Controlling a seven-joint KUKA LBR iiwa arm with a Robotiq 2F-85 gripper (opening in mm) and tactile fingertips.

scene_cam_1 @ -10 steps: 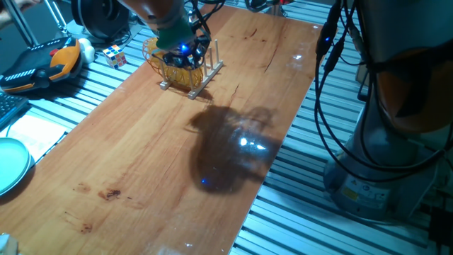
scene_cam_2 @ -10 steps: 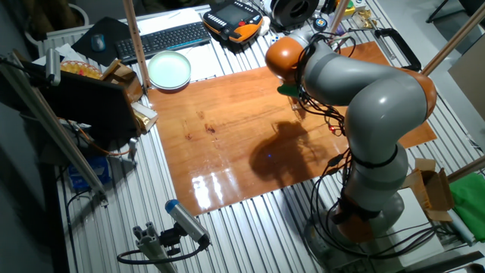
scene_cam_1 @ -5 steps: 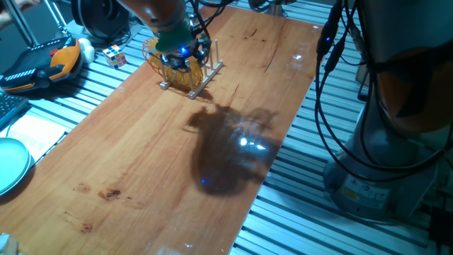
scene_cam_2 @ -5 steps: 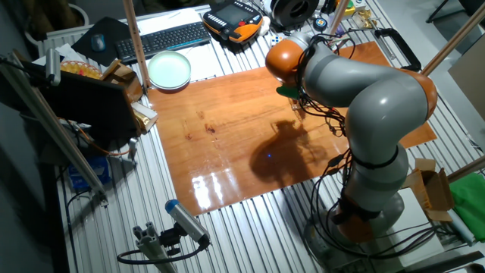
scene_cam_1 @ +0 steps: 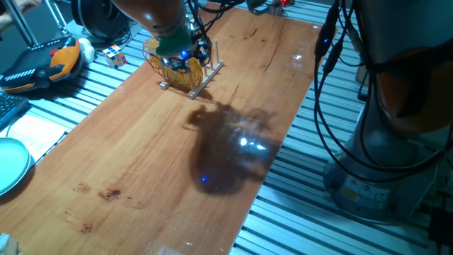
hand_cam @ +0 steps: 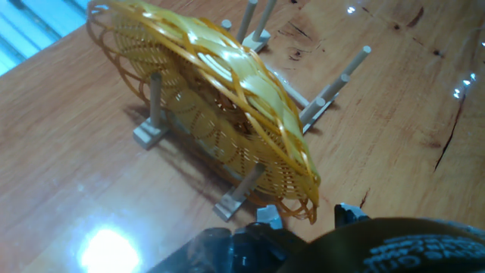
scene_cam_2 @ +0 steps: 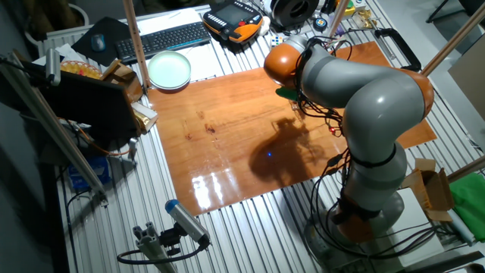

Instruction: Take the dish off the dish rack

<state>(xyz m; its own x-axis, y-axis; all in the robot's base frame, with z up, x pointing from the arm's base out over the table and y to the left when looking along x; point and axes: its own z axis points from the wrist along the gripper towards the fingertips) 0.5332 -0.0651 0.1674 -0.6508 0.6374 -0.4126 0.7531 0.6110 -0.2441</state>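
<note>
The yellow woven dish (hand_cam: pixel 220 83) stands on edge, tilted, between the pegs of the small wooden dish rack (hand_cam: pixel 326 98) near the table's far left. In one fixed view the dish (scene_cam_1: pixel 177 73) and the rack (scene_cam_1: pixel 210 69) sit right under my hand. My gripper (hand_cam: pixel 307 216) is open, with one fingertip on each side of the dish's near rim and not visibly clamped on it. In one fixed view the gripper (scene_cam_1: pixel 181 57) is low over the dish. In the other fixed view the arm (scene_cam_2: pixel 333 76) hides the dish and most of the rack and the gripper.
A teal plate (scene_cam_1: pixel 10 163) lies off the table's left side and also shows in the other fixed view (scene_cam_2: pixel 169 70). A Rubik's cube (scene_cam_1: pixel 115 55) and an orange-black pendant (scene_cam_1: pixel 42 64) lie left of the rack. Cables (scene_cam_1: pixel 333 85) hang at the right.
The hand has shifted only slightly over the dish, and its shadow on the table moved a little. The dish and rack have not moved.
</note>
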